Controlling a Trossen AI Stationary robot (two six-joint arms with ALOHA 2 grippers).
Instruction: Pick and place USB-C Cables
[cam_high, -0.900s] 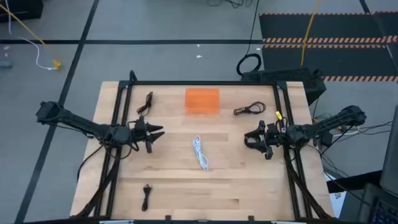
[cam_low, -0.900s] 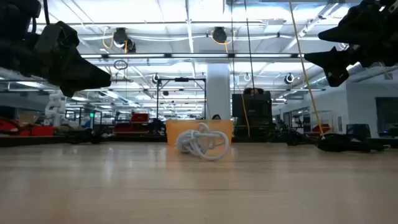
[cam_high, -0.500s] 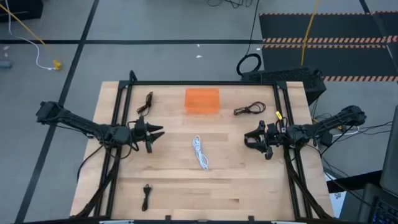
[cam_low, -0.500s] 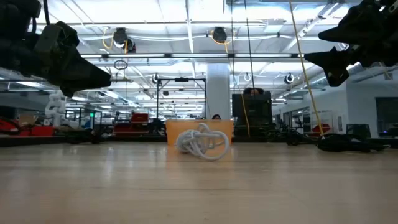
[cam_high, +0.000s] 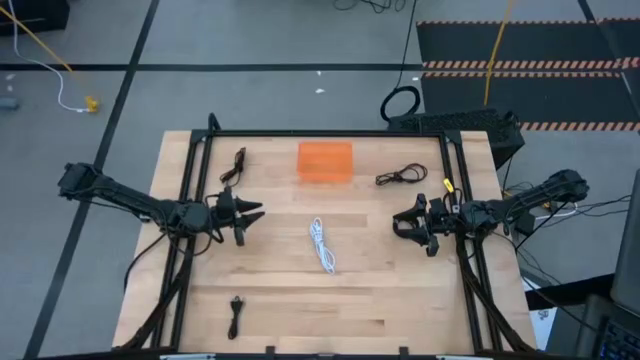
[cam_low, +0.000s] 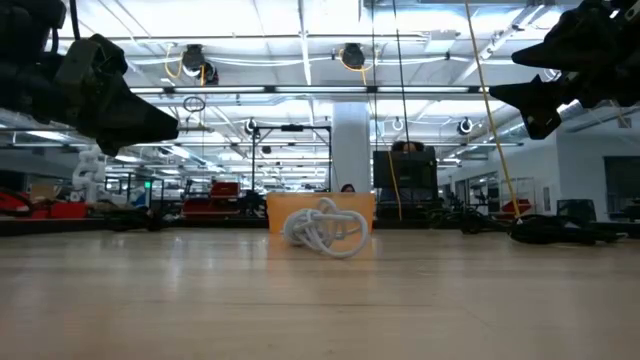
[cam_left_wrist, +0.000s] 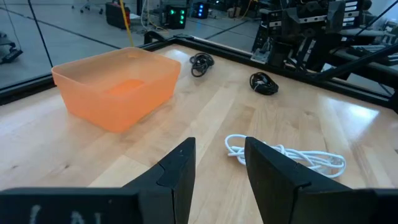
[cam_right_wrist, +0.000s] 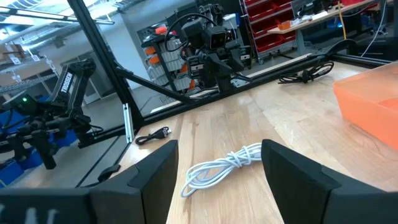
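Note:
The white USB-C cable (cam_high: 322, 245) lies coiled loosely mid-table, also seen in the low view (cam_low: 325, 230). One black cable (cam_high: 236, 165) lies far left, one (cam_high: 401, 176) far right, one (cam_high: 236, 317) near the left front edge. My left gripper (cam_high: 255, 217) hovers open to the left of the white cable (cam_left_wrist: 283, 155), fingers pointing right. My right gripper (cam_high: 400, 222) hovers open to its right, fingers pointing left, with the white cable (cam_right_wrist: 221, 168) ahead. Both grippers (cam_left_wrist: 217, 174) (cam_right_wrist: 221, 186) hold nothing and stand above the table.
An orange bin (cam_high: 325, 162) sits at the table's far middle, just behind the white cable (cam_left_wrist: 115, 87). A black frame rail (cam_high: 320, 133) runs along the far edge and down both sides. Bare wood lies between the grippers and toward the near edge.

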